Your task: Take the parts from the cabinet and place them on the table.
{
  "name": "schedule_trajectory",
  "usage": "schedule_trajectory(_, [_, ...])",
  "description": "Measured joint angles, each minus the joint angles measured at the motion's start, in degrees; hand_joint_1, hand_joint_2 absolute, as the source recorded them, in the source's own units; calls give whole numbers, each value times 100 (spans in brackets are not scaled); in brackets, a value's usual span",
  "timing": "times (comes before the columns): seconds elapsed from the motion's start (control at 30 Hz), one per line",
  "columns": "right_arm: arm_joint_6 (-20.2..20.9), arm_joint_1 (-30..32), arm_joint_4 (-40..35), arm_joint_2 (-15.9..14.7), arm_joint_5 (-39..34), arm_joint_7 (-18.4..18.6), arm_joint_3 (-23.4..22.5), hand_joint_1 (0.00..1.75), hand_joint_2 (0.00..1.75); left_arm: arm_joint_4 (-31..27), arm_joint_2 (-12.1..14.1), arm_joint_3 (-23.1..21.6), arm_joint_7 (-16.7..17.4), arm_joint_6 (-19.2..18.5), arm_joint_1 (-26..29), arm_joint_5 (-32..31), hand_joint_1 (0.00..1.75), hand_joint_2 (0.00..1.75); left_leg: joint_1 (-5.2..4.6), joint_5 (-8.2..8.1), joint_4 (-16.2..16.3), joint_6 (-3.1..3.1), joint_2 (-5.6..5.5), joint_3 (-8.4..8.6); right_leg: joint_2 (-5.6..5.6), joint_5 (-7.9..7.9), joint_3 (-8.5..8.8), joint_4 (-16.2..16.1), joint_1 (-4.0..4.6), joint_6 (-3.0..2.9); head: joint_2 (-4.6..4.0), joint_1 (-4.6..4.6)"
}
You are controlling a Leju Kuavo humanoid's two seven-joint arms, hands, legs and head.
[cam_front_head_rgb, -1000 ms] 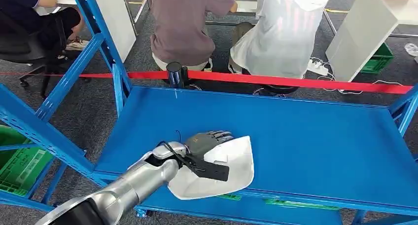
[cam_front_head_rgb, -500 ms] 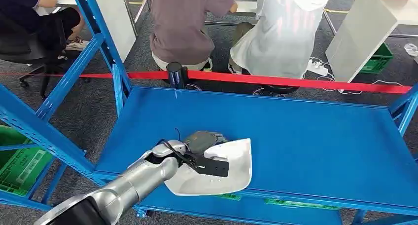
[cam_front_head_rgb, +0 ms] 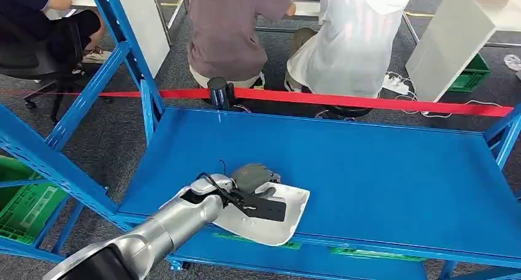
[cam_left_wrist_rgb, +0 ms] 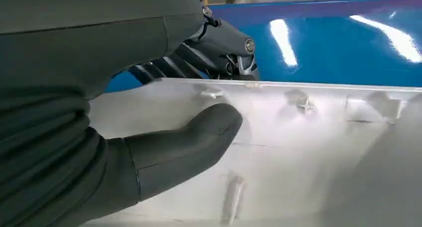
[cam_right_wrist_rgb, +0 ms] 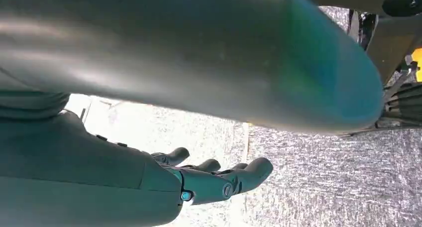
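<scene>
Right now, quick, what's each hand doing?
Left hand: gripping the edge of the white moulded plastic panel on the blue metal shelf.
Right hand: open, holding nothing.

Silver arm (cam_front_head_rgb: 178, 221), black wrist cable, grey ribbed cover, dark-fingered robot hand (cam_front_head_rgb: 253, 177)

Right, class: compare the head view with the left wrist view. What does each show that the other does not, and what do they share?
Head view alone: the whole blue metal shelf, the red barrier tape, the green plastic crate to the left and people seated beyond the tape.
Left wrist view alone: the small moulded ribs and clips on the part's inner face, and the thick grey thumb pressed against it.
Both: the left hand gripping the white curved plastic part over the blue shelf surface.
</scene>
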Motion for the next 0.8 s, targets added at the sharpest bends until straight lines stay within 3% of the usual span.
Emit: schedule_trajectory(0.8, [0, -1, 0, 2, 83, 35, -96, 0, 0, -83, 26, 0, -332, 90, 113, 197, 175, 175, 0, -1, 0, 1, -1, -2, 0, -1, -1, 0, -1, 0, 0, 0])
